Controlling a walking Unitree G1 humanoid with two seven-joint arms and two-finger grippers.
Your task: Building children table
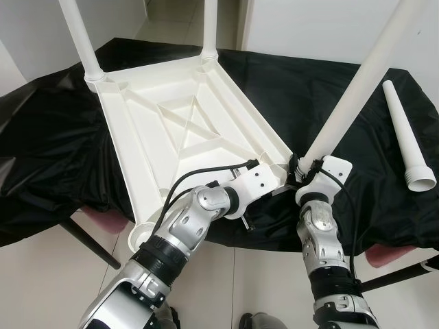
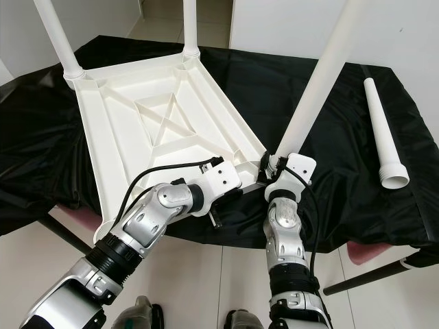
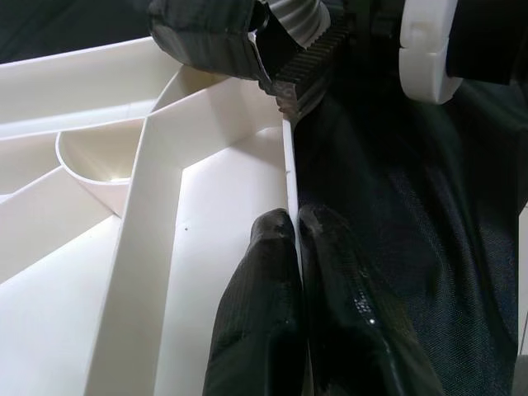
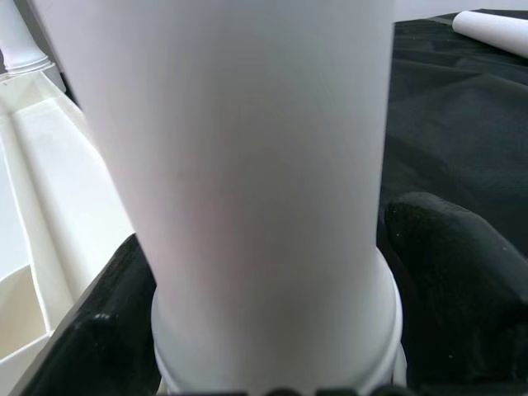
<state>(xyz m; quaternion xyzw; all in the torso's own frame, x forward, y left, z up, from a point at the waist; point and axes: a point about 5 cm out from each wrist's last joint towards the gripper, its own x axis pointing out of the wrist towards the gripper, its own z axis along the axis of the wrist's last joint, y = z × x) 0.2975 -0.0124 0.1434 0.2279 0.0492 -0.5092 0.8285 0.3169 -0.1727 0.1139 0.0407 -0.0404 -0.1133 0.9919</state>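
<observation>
We see the white tabletop (image 1: 180,130) lying upside down on a desk (image 1: 41,137) draped in black cloth. Two legs stand at its far corners, both cut off by the frame's upper edge. Our right gripper (image 1: 306,166) is clenched around the base of a third leg (image 1: 357,86), which leans at the near right corner of the tabletop; its fingers (image 4: 450,272) press both sides of the tube, and the socket below is hidden. Our left gripper (image 3: 295,227) pinches the thin rim of the tabletop just beside that corner, its fingers (image 3: 260,280) one on each face. A fourth leg (image 1: 408,133) lies loose on the cloth, well apart to the right.
</observation>
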